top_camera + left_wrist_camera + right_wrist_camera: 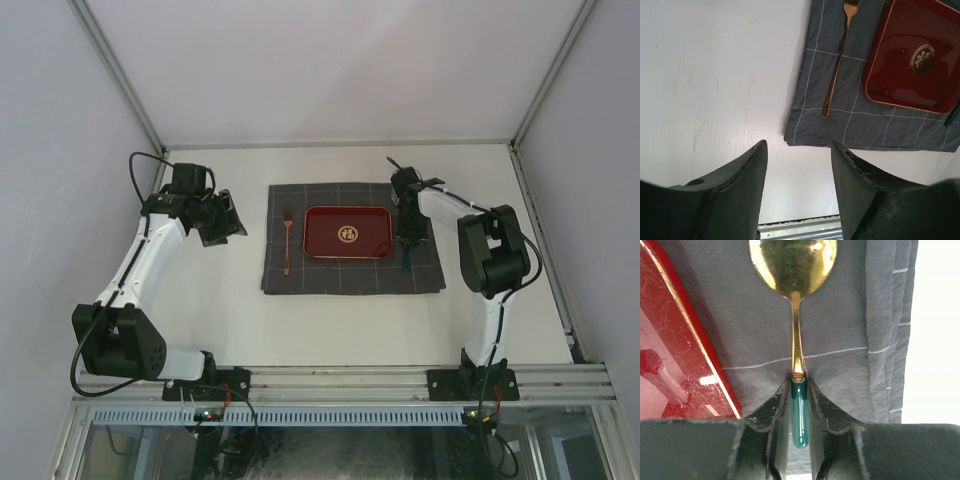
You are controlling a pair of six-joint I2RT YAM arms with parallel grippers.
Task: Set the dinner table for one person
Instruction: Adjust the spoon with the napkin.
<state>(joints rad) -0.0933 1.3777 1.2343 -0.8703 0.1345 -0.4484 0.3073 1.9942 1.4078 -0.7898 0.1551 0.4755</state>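
Observation:
The off-white dinner table (330, 320) carries a dark grey checked cloth (350, 278) with a red tray (325, 245) at its middle. A copper fork (287, 240) lies on the cloth left of the tray; it also shows in the left wrist view (837, 65). My right gripper (408, 243) is low over the cloth right of the tray. In the right wrist view the gripper (799, 382) is shut on the green handle of a gold spoon (792, 260), whose bowl rests on the cloth (740, 330). My left gripper (222, 218) is open and empty above bare table (715, 75), left of the cloth.
An aluminium rail (340, 380) runs along the table's near edge, with both arm bases on it. White walls close the table in at the back and sides. The red tray's edge (690, 330) lies just left of the right fingers.

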